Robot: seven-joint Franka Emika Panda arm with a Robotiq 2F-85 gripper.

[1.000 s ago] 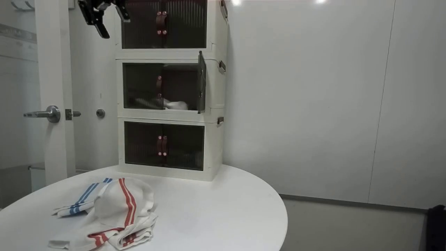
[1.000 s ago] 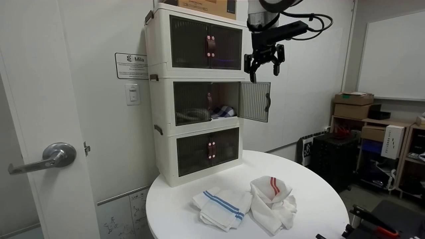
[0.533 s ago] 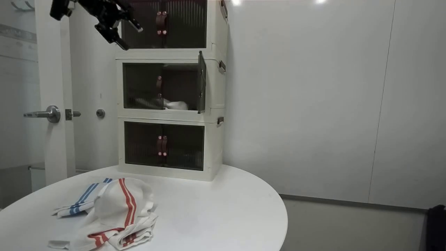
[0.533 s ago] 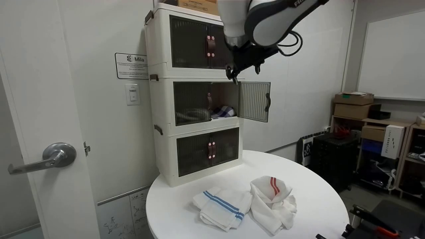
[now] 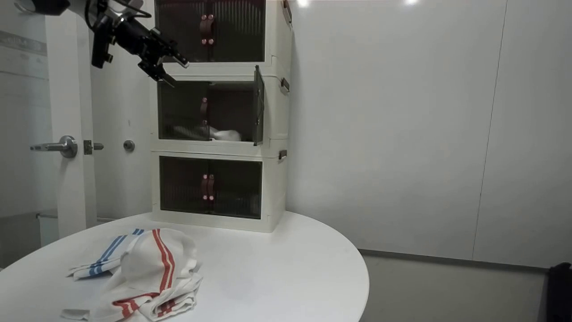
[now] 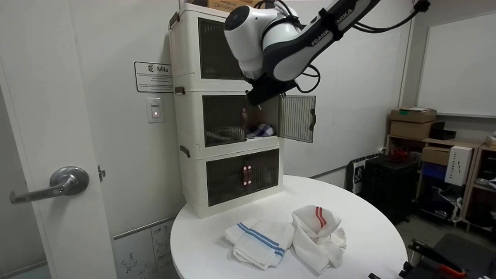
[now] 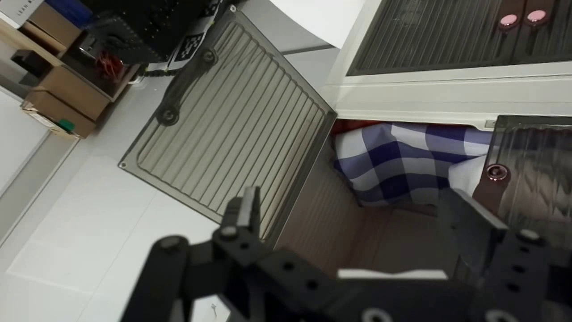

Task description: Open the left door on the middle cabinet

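Gripper now lower, upper left of frame; jaws wide, nothing held. Risk: jaw shoves left door instead of catching handle if approach misaligned.

White above, matte black at the claw.
Over the claw, wears a smooth, rounded white shell with a dark round cap and a black panel, lettered FRANK and MIKA in white either side of a black strap. Has thin black cables, looped beside the claw. Down at the claw, shows angular links, round pale screw heads, small dark holes and greyer finger faces.
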